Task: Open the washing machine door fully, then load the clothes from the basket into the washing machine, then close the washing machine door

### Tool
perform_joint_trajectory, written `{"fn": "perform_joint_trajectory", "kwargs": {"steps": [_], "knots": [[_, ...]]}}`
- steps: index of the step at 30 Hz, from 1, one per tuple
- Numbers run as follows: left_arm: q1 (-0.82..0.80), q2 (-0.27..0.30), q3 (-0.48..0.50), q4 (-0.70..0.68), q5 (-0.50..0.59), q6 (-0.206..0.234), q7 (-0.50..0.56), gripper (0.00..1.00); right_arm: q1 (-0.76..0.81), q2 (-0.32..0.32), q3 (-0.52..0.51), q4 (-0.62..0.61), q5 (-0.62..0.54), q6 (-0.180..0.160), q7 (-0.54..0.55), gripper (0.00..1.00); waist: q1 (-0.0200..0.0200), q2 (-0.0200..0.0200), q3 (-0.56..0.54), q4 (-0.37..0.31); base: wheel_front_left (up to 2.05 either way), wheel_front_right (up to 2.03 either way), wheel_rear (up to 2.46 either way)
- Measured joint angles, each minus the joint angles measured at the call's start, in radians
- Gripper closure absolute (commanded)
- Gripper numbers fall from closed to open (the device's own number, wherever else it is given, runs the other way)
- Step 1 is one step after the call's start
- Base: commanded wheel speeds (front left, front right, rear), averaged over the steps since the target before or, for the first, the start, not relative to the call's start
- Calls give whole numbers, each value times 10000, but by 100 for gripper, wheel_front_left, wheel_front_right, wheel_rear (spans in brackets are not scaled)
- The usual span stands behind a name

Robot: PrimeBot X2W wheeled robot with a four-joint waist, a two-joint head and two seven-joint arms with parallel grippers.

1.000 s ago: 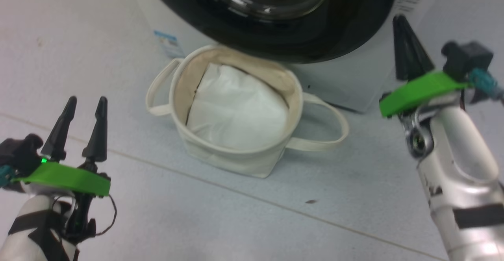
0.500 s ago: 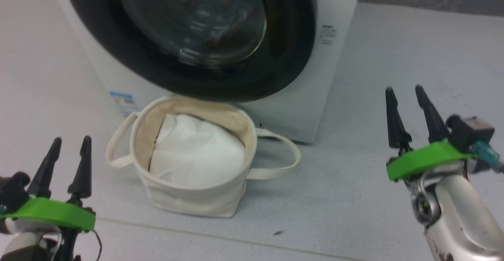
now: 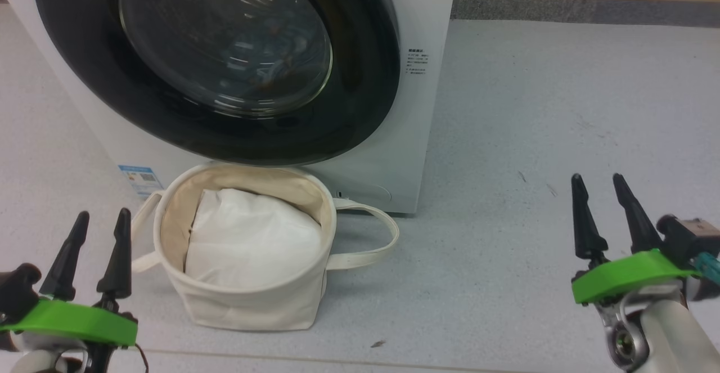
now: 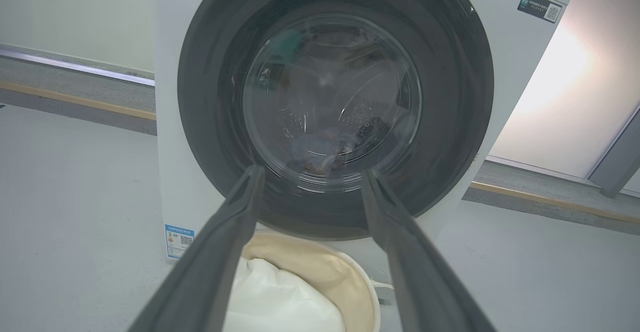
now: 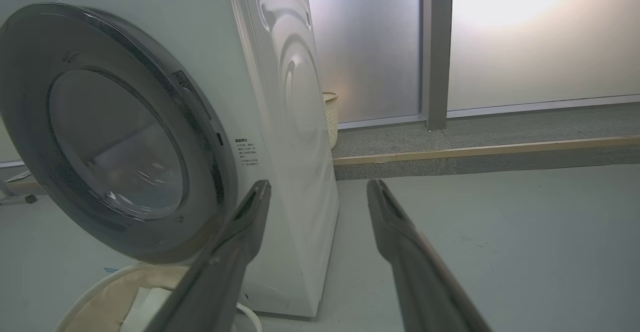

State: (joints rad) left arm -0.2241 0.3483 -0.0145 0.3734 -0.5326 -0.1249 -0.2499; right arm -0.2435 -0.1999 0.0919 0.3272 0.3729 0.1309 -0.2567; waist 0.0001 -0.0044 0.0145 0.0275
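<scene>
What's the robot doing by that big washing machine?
The robot faces the washing machine, whose door looks shut, with bluish clothes visible behind the glass. The basket in front holds a white cloth. The left end effector and right end effector are both open, holding nothing, one to each side of the basket.

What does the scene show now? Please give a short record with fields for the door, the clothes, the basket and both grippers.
door: washing machine door looks shut on the washing machine
load: clothes dimly visible behind the glass
container: basket on the floor before the machine, holding a plain white cloth
left arm: left gripper open, empty
right arm: right gripper open, empty
</scene>
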Motion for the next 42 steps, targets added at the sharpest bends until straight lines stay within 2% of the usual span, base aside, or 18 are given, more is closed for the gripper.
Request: {"fn": "perform_joint_trajectory", "kwargs": {"steps": [8,42], "knots": [[231,111,-79,-155,-194,0,0,0,588,42,-445,-182,84,0,0,0,0,0,-20,6,0,0,0],[232,209,-663,-102,-380,0,0,0,689,249,-372,31,142,0,0,0,-1,0,-54,279,0,0,0]]}}
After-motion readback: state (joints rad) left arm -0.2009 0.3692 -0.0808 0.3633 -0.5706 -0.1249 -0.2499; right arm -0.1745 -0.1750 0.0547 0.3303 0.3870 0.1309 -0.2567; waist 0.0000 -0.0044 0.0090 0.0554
